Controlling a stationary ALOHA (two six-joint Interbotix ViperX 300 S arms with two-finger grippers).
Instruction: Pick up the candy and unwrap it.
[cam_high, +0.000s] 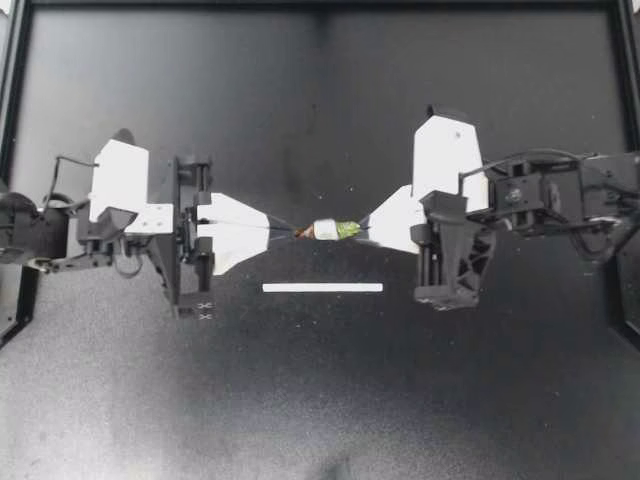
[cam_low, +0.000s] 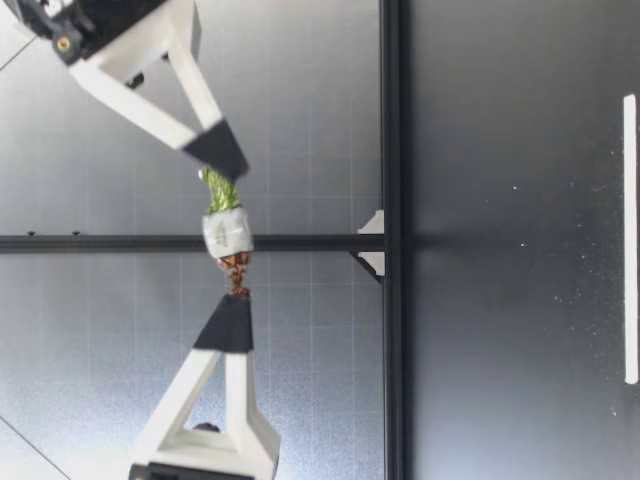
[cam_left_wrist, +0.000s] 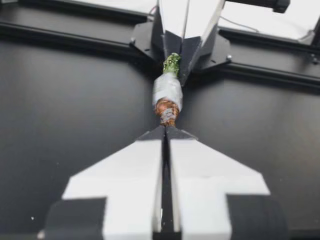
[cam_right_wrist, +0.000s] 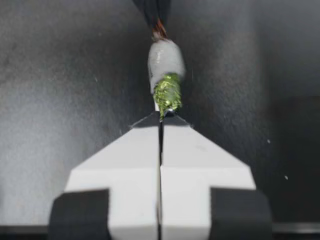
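step: unwrapping, candy held aloft | left gripper clamped on its brown end, right gripper clamped on its green end | next: probably open the right gripper to let go of the green end

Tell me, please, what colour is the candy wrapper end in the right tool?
Glittery green; the wrapper end shows best in the right wrist view.

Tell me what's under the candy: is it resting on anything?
Nothing: the candy hangs above the black table, ends pinched by my left gripper and right gripper. A white strip lies nearby, not beneath. The candy's underside is hidden.
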